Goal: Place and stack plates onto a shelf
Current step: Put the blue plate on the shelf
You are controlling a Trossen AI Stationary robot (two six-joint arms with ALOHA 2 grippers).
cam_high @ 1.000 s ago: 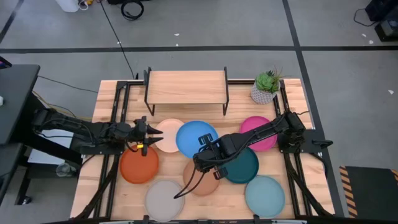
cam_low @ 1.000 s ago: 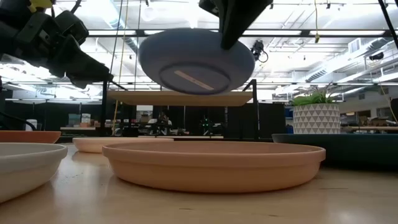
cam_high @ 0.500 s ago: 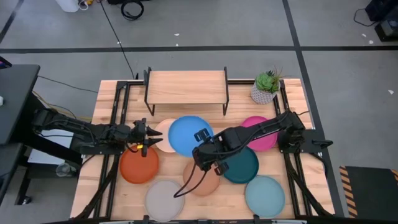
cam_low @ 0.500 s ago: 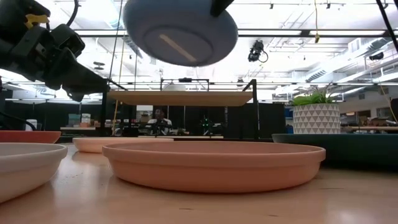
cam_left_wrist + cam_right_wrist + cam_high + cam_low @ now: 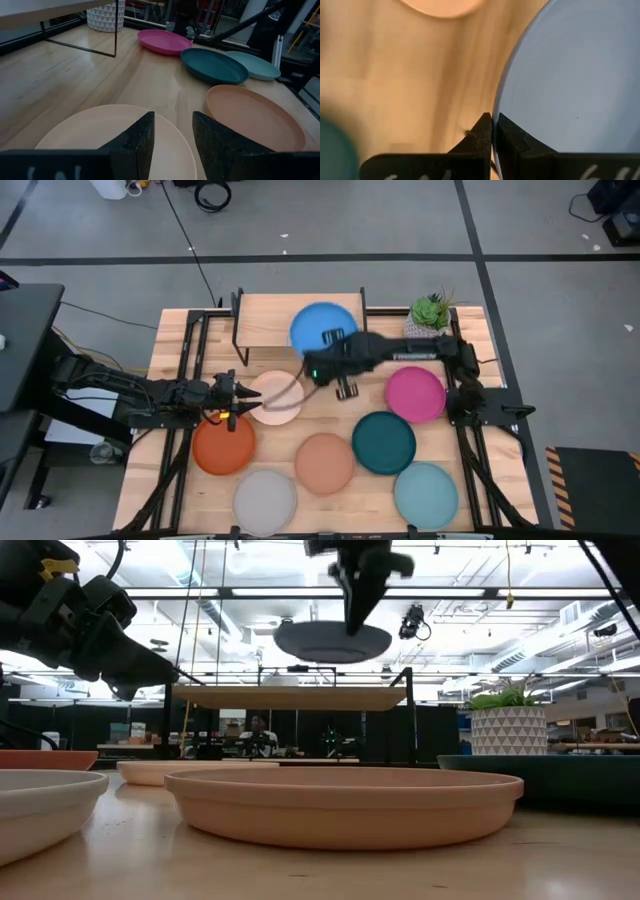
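At the near edge of the tabletop (image 5: 170,345) lie the light grey plate (image 5: 265,498) and the pale aqua plate (image 5: 425,494). Just beyond them sit the orange plate (image 5: 223,448), the terracotta plate (image 5: 324,463) and the dark teal plate (image 5: 383,442), with the magenta plate (image 5: 415,394) farther back on the right. The left arm reaches in low from the left side, its forearm lying nearly level, and the left pincer (image 5: 243,401) hovers over the near-left rim of the cream plate (image 5: 275,397) with its fingers (image 5: 135,145) spread a little and holding nothing. The right arm stretches from its base at the right edge across toward the back middle, the forearm running almost straight leftward. The right pincer (image 5: 335,348) is pressed together on the rim of the blue plate (image 5: 322,328), which hangs level just above the right half of the shelf (image 5: 270,320). A potted plant (image 5: 429,319) stands beside the shelf at the back right.
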